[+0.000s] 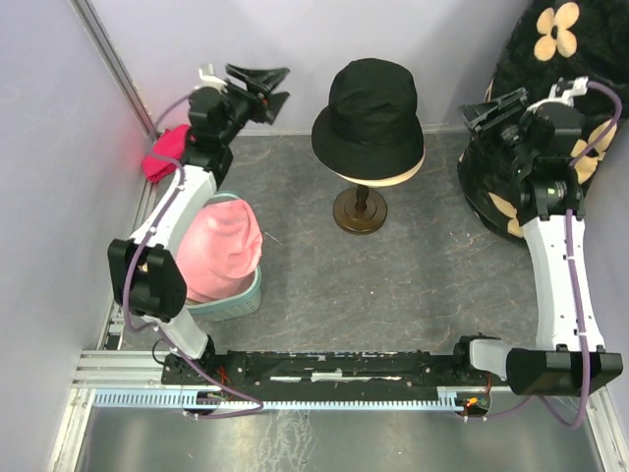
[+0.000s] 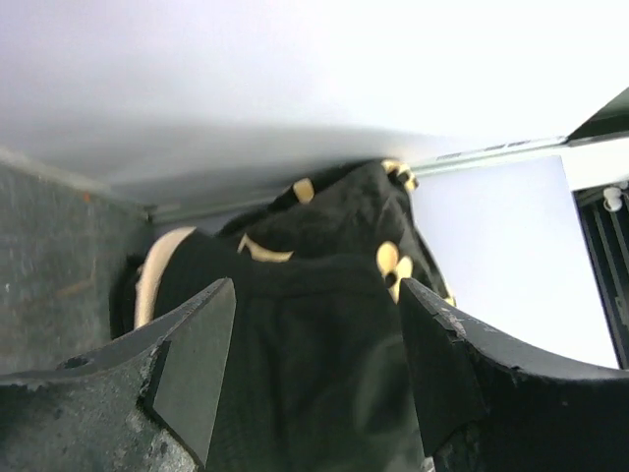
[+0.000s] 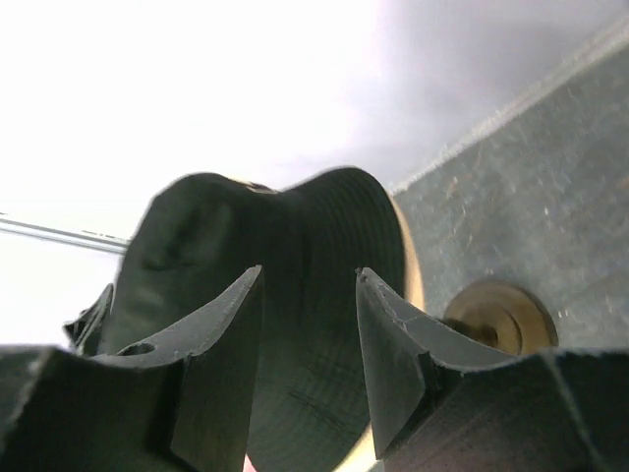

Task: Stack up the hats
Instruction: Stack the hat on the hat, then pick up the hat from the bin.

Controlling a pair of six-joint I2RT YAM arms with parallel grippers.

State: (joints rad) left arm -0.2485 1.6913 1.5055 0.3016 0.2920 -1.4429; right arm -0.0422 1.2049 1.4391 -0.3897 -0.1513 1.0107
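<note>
1. The black hat [image 1: 373, 103] sits upright on the mannequin head [image 1: 385, 178], midway between the two arms.
2. The pink hat [image 1: 224, 251] lies in a basket [image 1: 239, 300] under the left arm, back toward its base.
3. The left gripper [image 1: 260, 87] and right gripper [image 1: 488, 115] face the black hat from opposite sides, about equally near, jaws partly open and empty.

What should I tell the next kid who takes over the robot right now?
Left gripper: open, empty, raised to the left of the black hat.
Right gripper: open, empty, on that hat's right side.
Black hat sits on the head; pink hat lies in the basket.
Done: no hat is seen stacked on another.
Left: bring the two hats together in one stack.
</note>
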